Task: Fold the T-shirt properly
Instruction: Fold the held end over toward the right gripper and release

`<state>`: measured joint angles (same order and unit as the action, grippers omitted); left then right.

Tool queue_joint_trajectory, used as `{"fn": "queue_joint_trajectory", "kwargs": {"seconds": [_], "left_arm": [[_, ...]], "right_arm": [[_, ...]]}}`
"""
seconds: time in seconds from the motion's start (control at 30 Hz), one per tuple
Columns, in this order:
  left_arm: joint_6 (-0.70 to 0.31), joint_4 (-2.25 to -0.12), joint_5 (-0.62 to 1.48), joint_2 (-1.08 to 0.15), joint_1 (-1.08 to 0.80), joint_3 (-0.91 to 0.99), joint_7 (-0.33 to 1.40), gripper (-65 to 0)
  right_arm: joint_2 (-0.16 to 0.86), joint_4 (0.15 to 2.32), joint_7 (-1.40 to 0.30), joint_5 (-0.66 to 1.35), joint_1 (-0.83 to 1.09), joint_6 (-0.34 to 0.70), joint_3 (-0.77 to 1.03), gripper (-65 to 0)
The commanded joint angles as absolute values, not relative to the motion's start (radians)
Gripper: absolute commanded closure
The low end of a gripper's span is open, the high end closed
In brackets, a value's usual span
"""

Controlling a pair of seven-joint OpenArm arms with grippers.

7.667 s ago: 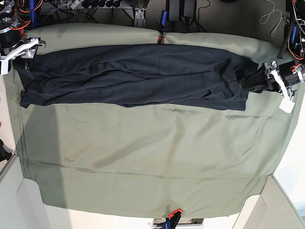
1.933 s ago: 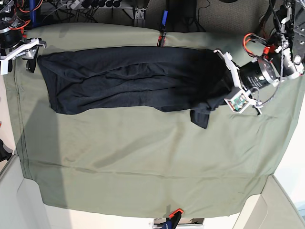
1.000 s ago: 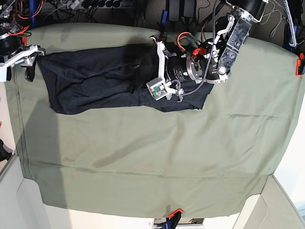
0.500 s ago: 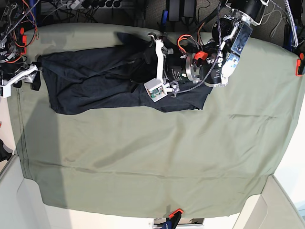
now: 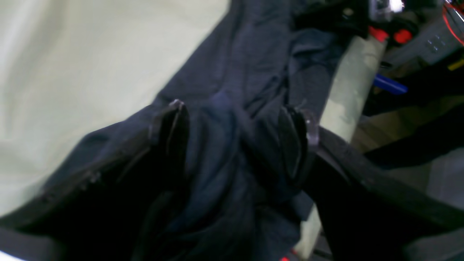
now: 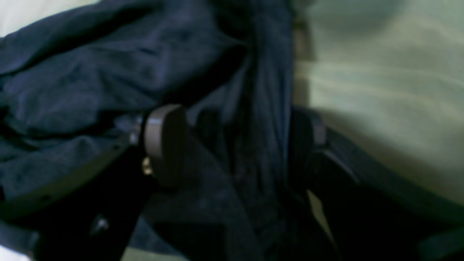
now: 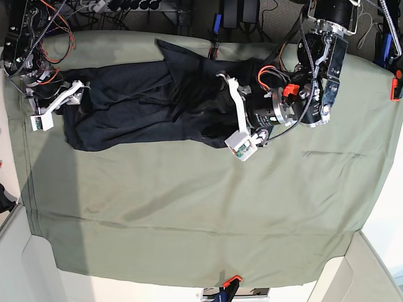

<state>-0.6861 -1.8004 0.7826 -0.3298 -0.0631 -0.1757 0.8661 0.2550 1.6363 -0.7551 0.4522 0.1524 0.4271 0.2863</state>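
1. Two arms on the job, both at the dark navy thin-knit T-shirt (image 7: 138, 104), which lies bunched in a long strip along the far side of the olive-green table cloth (image 7: 201, 214).
2. Left gripper (image 5: 232, 145): jaws spread wide, hovering well above the rumpled fabric at the shirt's end near the table middle. Fabric sits below the fingers, not pinched.
3. Right gripper (image 6: 232, 145): jaws spread wide too, over the shirt's opposite end by the cloth edge. Fabric bunched below the pads, no clamp visible.
4. Step, my read: mid-fold. One end looks doubled over toward the middle; a flap sticks up near the far edge, so the fold is messy.
5. Next move needs: flatten the flap before the next fold.
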Motion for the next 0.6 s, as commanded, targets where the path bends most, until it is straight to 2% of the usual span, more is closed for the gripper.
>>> {"fn": "queue_joint_trajectory", "kwargs": {"seconds": [0.0,0.23,0.27,0.3,0.4,0.57], "left_arm": [[-0.698,-1.817,0.804,-0.333,-0.048,-0.155,0.843,-41.2],[-0.698,-1.817,0.82,-0.351,-0.051,-0.084,0.842,-41.2],[-0.698,-1.817,0.828,-0.362,-0.051,-0.084,0.842,-41.2],[-0.698,-1.817,0.84,-0.373,-0.051,-0.084,0.843,-41.2],[-0.698,-1.817,0.887,-0.41,-0.051,-0.083,0.843,-41.2],[-0.698,-1.817,0.909,-0.455,-0.052,-0.034,0.845,-41.1]], "right_arm": [[0.268,1.652,-0.745,0.464,0.144,0.434,0.278,-41.8],[0.268,1.652,-0.718,0.436,0.144,0.434,0.266,-40.4],[0.268,1.652,-0.706,0.423,0.144,0.433,0.266,-35.8],[0.268,1.652,-0.696,0.41,0.142,0.43,0.266,-28.5],[0.269,1.652,-0.671,0.369,0.139,0.424,0.266,-1.2],[0.269,1.653,-0.625,0.275,0.134,0.423,0.28,0.0]]}}
